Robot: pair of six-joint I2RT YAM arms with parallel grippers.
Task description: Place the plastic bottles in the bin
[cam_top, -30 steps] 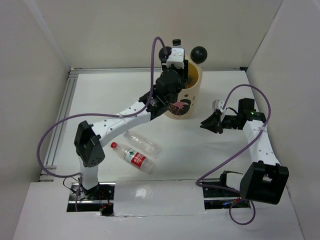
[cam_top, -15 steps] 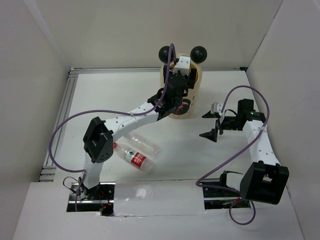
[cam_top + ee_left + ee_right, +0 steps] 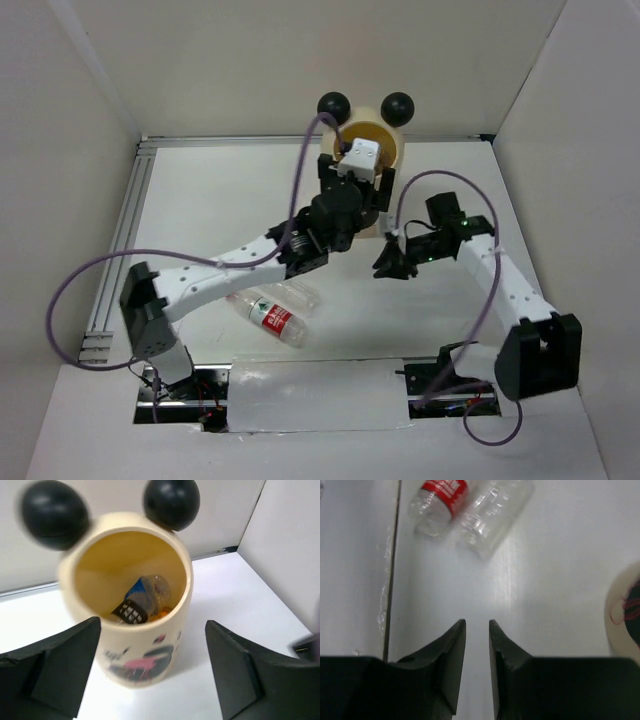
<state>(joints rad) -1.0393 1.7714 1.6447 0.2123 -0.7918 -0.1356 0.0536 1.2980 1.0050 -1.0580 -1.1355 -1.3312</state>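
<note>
1. OK, left gripper (image 3: 151, 630): released, fingers (image 3: 60, 665) spread wide at the lower corners of the left wrist view, nothing between them
2. Bin (image 3: 182, 622) stands upright mid-frame there, two black ball ears (image 3: 171, 502) on its rim at the top; can't tell whether my fingers touch it
3. Inside the bin: blue-labelled bottle (image 3: 145, 592) lying tilted, black end toward lower left; orange bit (image 3: 162, 612) beside it, too hidden to identify
4. Right gripper (image 3: 477, 625): jaws nearly together, only a narrow gap, grasping nothing, pointing more sideways than down above bare table (image 3: 545, 580)
5. Upper left of the right wrist view: red-labelled bottle (image 3: 437, 500) and clear bottle (image 3: 492, 512) lie side by side on the table, well apart from my fingertips
6. Top view: bin at upper centre, left gripper just below it in frame, right gripper lower right of it and apart; both loose bottles lower left of centre
</note>
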